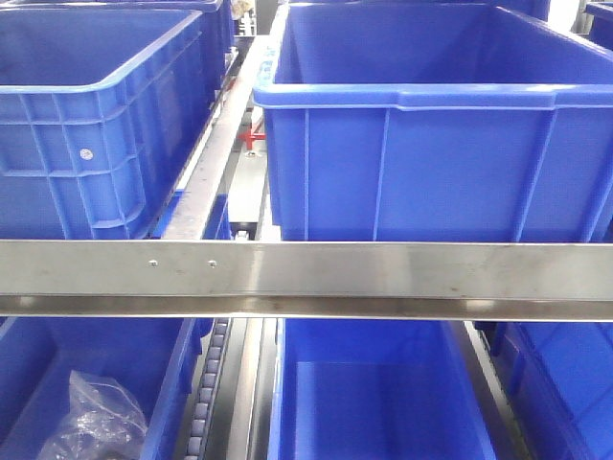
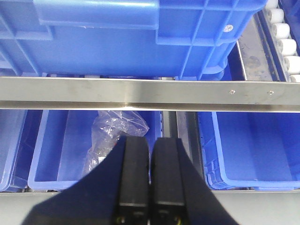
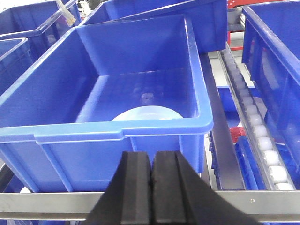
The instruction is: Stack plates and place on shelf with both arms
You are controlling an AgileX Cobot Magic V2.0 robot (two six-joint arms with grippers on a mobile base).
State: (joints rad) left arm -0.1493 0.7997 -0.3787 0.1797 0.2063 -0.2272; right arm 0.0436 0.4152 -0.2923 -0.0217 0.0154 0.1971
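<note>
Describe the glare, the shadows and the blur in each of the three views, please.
Front view: a soft overhead sheen runs along the steel rail, and the picture is a little soft overall. Left wrist view: a bright streak lies on the rail, and the shut left claw is dark and unlit. Right wrist view: the plate in the crate looks washed out pale, and the shut right claw is dark.

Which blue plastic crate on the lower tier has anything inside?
The lower-left blue plastic crate: it holds a crumpled clear plastic bag. The lower-middle crate looks bare.

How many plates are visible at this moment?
1 visible plate, pale bluish-white, lying in the blue crate ahead of the right end effector; the crate's front wall hides its lower part, so a second plate may be hidden.
</note>
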